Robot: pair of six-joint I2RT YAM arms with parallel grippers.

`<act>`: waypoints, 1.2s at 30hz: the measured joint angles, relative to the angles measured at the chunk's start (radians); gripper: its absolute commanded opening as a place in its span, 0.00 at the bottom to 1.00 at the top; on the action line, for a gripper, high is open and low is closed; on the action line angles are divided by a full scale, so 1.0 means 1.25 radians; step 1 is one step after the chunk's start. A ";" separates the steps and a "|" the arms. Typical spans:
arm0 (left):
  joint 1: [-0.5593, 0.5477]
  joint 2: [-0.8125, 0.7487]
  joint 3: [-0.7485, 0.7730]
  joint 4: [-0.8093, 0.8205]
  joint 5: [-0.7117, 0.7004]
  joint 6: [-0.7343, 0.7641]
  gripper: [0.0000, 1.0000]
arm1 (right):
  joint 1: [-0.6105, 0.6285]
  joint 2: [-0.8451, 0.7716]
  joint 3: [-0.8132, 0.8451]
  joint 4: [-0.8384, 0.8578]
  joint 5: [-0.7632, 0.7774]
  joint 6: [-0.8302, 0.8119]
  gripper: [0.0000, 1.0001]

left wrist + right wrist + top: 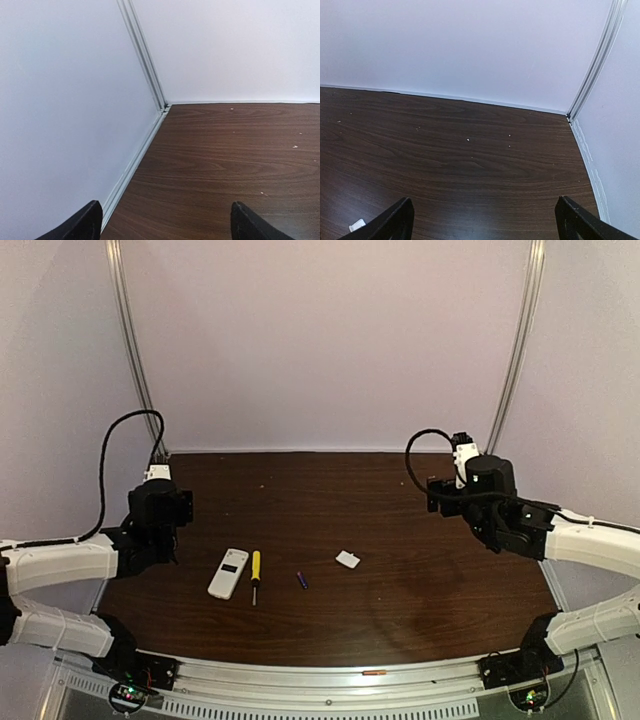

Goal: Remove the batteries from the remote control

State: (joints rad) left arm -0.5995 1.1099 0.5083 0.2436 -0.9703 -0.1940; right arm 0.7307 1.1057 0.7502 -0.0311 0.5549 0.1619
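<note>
Nearest, on the dark wood-grain table (400, 610), the small flat white rectangular remote control (228, 573) lies flat, with a yellow-handled screwdriver (255, 575) just beside it at 3 o'clock. One tiny blue-purple battery (302, 580) lies loose further toward 3 o'clock, a small white square lid piece (347, 559) at its 2 o'clock. Farther back, the left gripper (165, 222) and right gripper (485, 220) hover with fingers spread wide, holding and touching nothing.

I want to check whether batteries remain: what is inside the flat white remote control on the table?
Only the upper face of the flat white remote control shows; the inside is covered and hidden. One small blue-purple battery lies outside, on the dark wooden table.
</note>
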 measured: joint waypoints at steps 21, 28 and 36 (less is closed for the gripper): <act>0.274 0.153 -0.210 0.542 0.282 0.182 0.94 | -0.199 -0.031 -0.228 0.320 0.101 -0.068 1.00; 0.336 0.253 -0.242 0.725 0.390 0.197 0.94 | -0.327 -0.019 -0.348 0.485 0.055 -0.067 1.00; 0.376 0.331 -0.272 0.812 0.473 0.199 0.96 | -0.403 0.109 -0.429 0.720 -0.017 -0.074 1.00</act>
State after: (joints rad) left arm -0.1295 1.5242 0.1684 1.2583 -0.3794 0.0544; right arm 0.2276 1.2415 0.2142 0.8684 0.5339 0.0696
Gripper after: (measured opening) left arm 0.949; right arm 0.996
